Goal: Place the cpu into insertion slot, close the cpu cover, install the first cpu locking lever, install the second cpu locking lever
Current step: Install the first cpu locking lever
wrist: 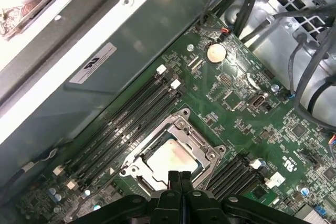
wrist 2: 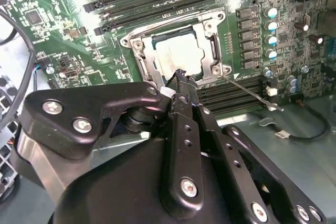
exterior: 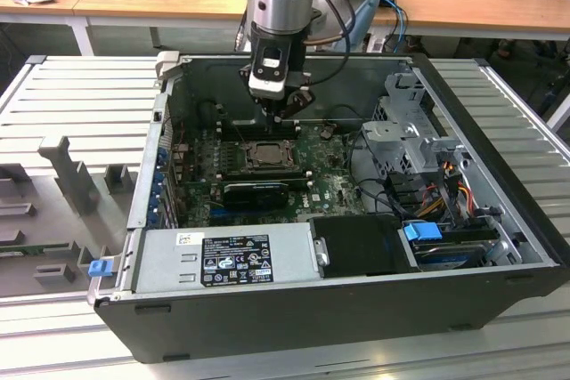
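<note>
Silvery cpu (wrist: pixel 170 158) lies flat, squared in the insertion slot (exterior: pixel 264 154), cpu cover (wrist 2: pixel 210 30) down around it; closed, empty fingers (wrist: pixel 173 178) poised over its edge.

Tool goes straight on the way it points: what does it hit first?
Probably the chip, or the edge of the cover frame around it; the tool points down right over them. Depth is unclear.
</note>
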Available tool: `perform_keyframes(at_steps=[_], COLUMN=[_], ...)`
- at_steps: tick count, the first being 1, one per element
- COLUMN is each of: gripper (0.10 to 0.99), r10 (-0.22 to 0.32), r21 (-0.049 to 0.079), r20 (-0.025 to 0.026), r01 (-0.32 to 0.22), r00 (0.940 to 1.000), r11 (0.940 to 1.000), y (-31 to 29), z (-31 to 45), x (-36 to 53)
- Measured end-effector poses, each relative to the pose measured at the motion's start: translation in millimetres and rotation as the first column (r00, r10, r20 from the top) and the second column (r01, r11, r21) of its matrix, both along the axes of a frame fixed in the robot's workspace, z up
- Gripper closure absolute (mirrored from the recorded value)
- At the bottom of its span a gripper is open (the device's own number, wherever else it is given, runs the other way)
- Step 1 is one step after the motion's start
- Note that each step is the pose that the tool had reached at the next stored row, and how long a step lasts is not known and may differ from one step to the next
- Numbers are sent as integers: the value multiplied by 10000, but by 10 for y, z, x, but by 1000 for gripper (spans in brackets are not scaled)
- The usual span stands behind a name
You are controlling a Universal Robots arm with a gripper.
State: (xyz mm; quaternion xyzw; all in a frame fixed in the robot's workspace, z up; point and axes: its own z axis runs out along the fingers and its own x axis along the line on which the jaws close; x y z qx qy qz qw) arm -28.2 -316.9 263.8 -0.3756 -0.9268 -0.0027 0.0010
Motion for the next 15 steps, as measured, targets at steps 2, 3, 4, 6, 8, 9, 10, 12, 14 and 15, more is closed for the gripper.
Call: perform_keyframes(at_steps=[2,3,4,6,8,9,10,12,14,15], gripper=[980,980,980,980,980,980,980,980,980,980], r10=[203,355,534,1023,1322,1465,1576,2058,2497,2687], r21=[0,0,0,0,0,0,0,0,0,0], r20=[0,0,0,0,0,0,0,0,0,0], r01=[-203,-355,-534,-1023,-1322,-1465,-1576,-2058,-2497,-2687], r00=[9998,9994,9986,9948,9912,9892,9875,9786,9683,9632], r11=[9998,9994,9986,9948,9912,9892,9875,9786,9683,9632], y=[0,0,0,0,0,0,0,0,0,0], z=[0,0,0,-1,-1,-1,-1,-1,-1,-1], x=[0,0,0,0,0,0,0,0,0,0])
